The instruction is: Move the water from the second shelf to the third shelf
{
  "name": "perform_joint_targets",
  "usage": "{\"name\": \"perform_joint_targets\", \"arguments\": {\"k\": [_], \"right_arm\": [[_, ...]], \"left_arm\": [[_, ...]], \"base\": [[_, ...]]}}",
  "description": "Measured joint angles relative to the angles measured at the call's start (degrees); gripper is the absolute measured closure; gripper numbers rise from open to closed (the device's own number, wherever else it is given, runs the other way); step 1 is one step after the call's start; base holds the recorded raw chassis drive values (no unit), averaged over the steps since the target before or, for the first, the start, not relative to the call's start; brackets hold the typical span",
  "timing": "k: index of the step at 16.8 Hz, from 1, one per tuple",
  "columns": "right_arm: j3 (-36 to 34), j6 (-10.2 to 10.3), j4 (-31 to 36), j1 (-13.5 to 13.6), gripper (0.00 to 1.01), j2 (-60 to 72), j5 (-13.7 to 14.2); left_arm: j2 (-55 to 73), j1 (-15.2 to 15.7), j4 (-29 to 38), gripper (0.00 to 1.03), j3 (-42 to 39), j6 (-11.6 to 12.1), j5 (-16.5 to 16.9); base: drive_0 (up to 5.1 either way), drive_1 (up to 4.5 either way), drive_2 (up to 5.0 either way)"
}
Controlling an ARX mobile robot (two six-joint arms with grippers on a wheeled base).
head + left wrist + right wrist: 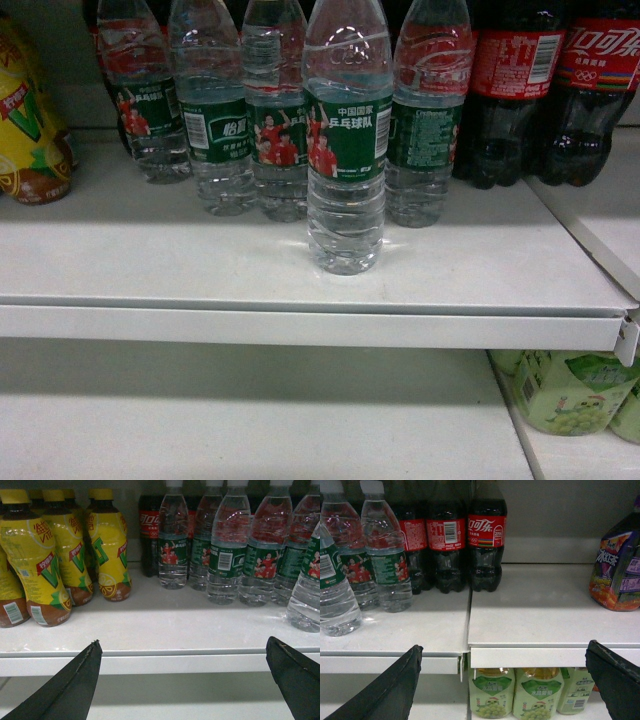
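Note:
Several bottles of water with green labels stand on the white shelf (300, 325). One bottle of water (345, 150) stands alone in front of the row, nearer the shelf's edge. It shows at the right edge of the left wrist view (306, 590) and at the left edge of the right wrist view (335, 590). My left gripper (183, 647) is open and empty, in front of the shelf's front lip, left of that bottle. My right gripper (505, 650) is also open and empty, level with the shelf edge, right of the water. Neither gripper shows in the head view.
Yellow lemon tea bottles (45, 565) stand to the left of the water, and dark cola bottles (485, 545) stand behind and to its right. A purple and orange pack (620, 570) sits far right. Green grape drinks (520, 690) fill the lower shelf's right; its left (250, 420) is bare.

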Motion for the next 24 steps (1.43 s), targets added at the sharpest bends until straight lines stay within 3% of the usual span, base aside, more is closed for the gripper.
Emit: {"name": "perform_joint_targets", "arguments": {"k": [20, 21, 22, 23, 24], "right_arm": [[-0.02, 0.00, 0.00, 0.00, 0.03, 0.00, 0.00], [0.04, 0.70, -0.59, -0.13, 0.03, 0.09, -0.48], [1.05, 5.16, -4.24, -1.84, 0.03, 2.40, -4.94], [1.46, 10.27, -2.03, -3.06, 0.03, 6.82, -7.30], [2.49, 13.75, 2.91, -4.57, 0.03, 11.10, -9.40]], "left_arm": [[0.00, 0.00, 0.00, 0.05, 0.00, 0.00, 0.00], [0.00, 0.00, 0.00, 0.05, 0.00, 0.00, 0.00], [0.00, 0.00, 0.00, 0.05, 0.00, 0.00, 0.00], [0.00, 0.00, 0.00, 0.05, 0.00, -0.02, -0.02], [0.00, 0.00, -0.02, 0.05, 0.00, 0.00, 0.00]], "base": [[0.0, 0.00, 0.0], [0.0, 0.00, 0.0], [0.0, 0.00, 0.0], [0.0, 0.00, 0.0], [0.0, 0.00, 0.0]]}}
